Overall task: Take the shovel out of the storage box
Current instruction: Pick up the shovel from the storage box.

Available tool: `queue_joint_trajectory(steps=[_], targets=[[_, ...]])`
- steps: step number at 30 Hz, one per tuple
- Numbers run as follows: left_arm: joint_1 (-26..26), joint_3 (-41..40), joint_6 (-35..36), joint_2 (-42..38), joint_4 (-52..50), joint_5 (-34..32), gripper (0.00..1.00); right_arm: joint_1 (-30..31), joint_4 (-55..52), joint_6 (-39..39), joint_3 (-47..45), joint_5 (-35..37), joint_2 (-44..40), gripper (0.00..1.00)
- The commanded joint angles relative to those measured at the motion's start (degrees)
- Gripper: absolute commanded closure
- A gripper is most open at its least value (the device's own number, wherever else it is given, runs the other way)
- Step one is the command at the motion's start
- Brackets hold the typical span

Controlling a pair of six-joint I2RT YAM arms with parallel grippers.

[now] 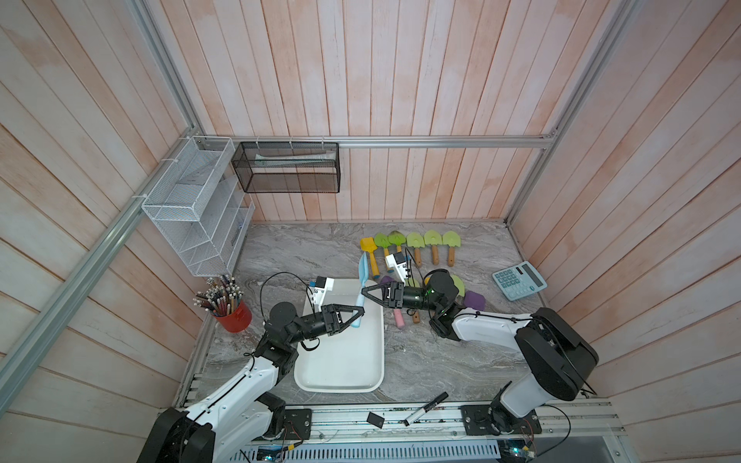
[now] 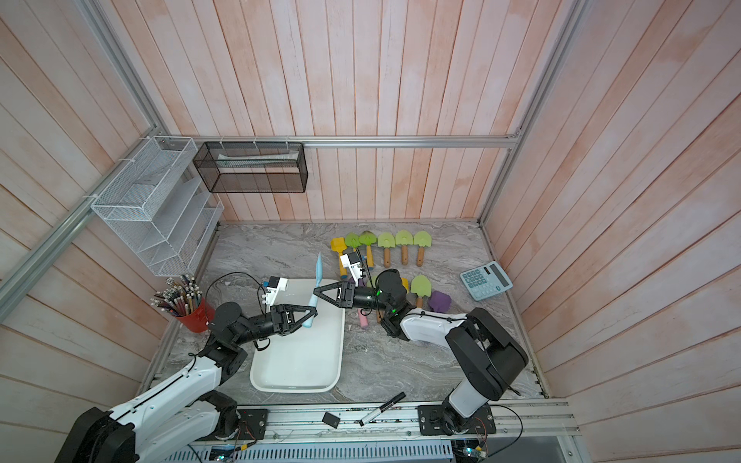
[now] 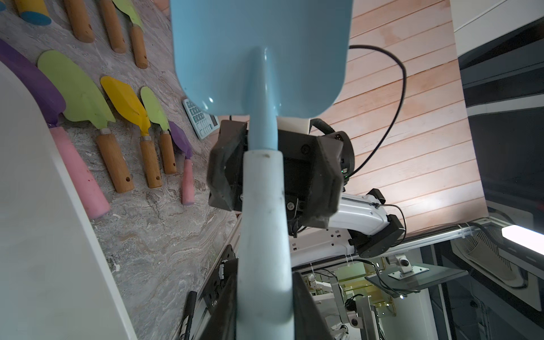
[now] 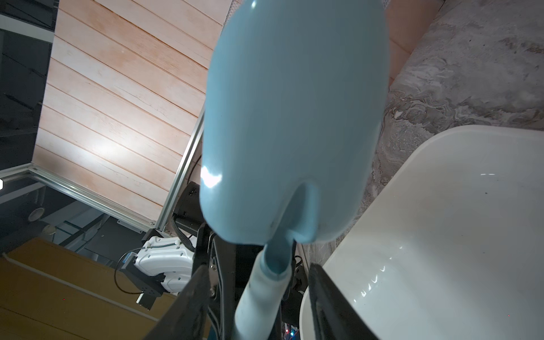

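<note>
Between both sets of jaws, the blue shovel (image 1: 363, 267) hung over the storage box's (image 1: 345, 360) far end.
Left jaws were clamped on its handle end; right jaws stood parted astride the neck just below the blade. Beyond the right jaws, other shovels (image 1: 417, 242) lay on the bench (image 1: 421, 360). Out to the left of the left jaws, a red cup (image 1: 236, 318) held pencils (image 1: 218, 296).

No lettering can be read anywhere; the calculator (image 1: 519, 280) keys are too small

I count twelve toy shovels (image 1: 415, 240) (just one blue shovel (image 1: 363, 269)), one storage box (image 1: 341, 360), one calculator (image 1: 519, 280), two wall baskets (image 1: 286, 168).
</note>
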Motion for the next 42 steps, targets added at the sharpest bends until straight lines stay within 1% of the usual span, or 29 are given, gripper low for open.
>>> queue_joint_trajectory(steps=[1, 14, 15, 18, 19, 20, 21, 22, 24, 25, 26, 27, 30, 33, 35, 37, 40, 42], targets=[[0.2, -1.2, -0.7, 0.5, 4.9, 1.1, 0.79, 0.5, 5.8, 3.4, 1.9, -2.0, 1.9, 0.49], [0.1, -1.5, -1.0, 2.1, 6.0, 1.7, 0.79, 0.6, 12.6, 8.3, 3.6, -2.2, 6.1, 0.70], [0.1, -1.5, -1.0, 2.2, 6.1, 1.8, 0.79, 0.6, 12.7, 8.4, 3.7, -2.2, 6.3, 0.72], [0.1, -1.6, -0.7, 2.2, 5.4, 1.8, 0.79, 0.5, 13.1, 8.3, 3.8, -1.6, 6.5, 0.84], [0.1, -1.4, -0.3, 2.1, 4.3, 1.7, 0.77, 0.5, 13.5, 8.2, 3.5, -1.2, 6.5, 0.89], [0.1, -1.3, 0.4, 2.0, 3.0, 1.5, 0.73, 0.4, 13.4, 8.1, 3.3, -0.8, 6.4, 0.91], [0.1, -1.2, 1.2, 1.9, 1.7, 1.3, 0.66, 0.3, 12.8, 7.7, 3.0, -0.2, 6.2, 0.92], [0.1, -1.1, 1.9, 1.7, 0.4, 1.1, 0.55, 0.2, 12.2, 7.3, 2.9, 0.1, 6.0, 0.93], [0.2, -0.7, 3.2, 1.2, -2.1, 0.4, 0.38, -0.2, 10.3, 6.2, 2.6, 0.7, 5.3, 0.94], [0.2, -0.5, 3.8, 0.8, -3.7, -0.1, 0.31, -0.5, 9.8, 5.7, 2.3, 0.8, 4.9, 0.94], [0.3, -0.2, 4.6, 0.4, -5.1, -0.5, 0.26, -0.8, 9.4, 5.5, 2.0, 1.0, 4.5, 0.94], [0.3, 0.1, 5.4, 0.1, -6.5, -0.9, 0.22, -1.4, 8.6, 5.1, 1.6, 1.2, 4.1, 0.94], [0.4, 0.7, 7.2, -1.1, -9.7, -2.0, 0.21, -3.9, 6.4, 4.1, 0.1, 1.5, 2.4, 0.94], [0.3, 1.7, 10.2, -2.4, -14.6, -3.5, 0.21, -7.7, 1.4, 1.8, -0.8, 1.0, -0.2, 0.94], [0.4, 2.9, 13.1, -3.1, -19.5, -4.9, 0.21, -10.2, -6.4, -2.1, -0.1, 1.6, -2.1, 0.94], [0.3, 4.2, 16.2, -3.4, -24.6, -6.8, 0.21, -13.2, -17.2, -7.6, 1.7, 2.5, -3.3, 0.93], [0.4, 5.2, 18.0, -3.1, -28.2, -8.7, 0.20, -18.2, -27.1, -12.8, 3.7, 2.2, -3.1, 0.93], [0.6, 5.4, 18.5, -2.8, -29.5, -9.4, 0.20, -21.2, -31.4, -15.3, 4.2, 2.5, -3.0, 0.93]])
